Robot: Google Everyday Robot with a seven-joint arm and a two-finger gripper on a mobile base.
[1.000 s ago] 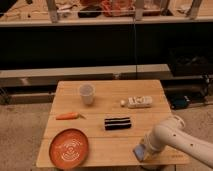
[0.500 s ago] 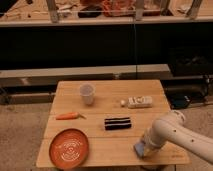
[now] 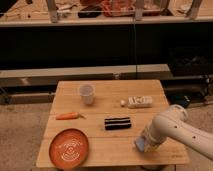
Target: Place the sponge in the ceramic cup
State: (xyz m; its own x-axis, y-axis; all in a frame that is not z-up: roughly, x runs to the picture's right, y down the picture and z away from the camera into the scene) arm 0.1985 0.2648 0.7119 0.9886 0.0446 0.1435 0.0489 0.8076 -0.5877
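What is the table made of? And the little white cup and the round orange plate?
The light brown table looks like matte wood: plank seams run across it. The small white cup looks smooth and plain, perhaps ceramic, perhaps plastic. The round orange plate with pale rings looks smooth, maybe plastic or glazed. The robot's gripper is at the table's front right, by the blue-grey sponge.
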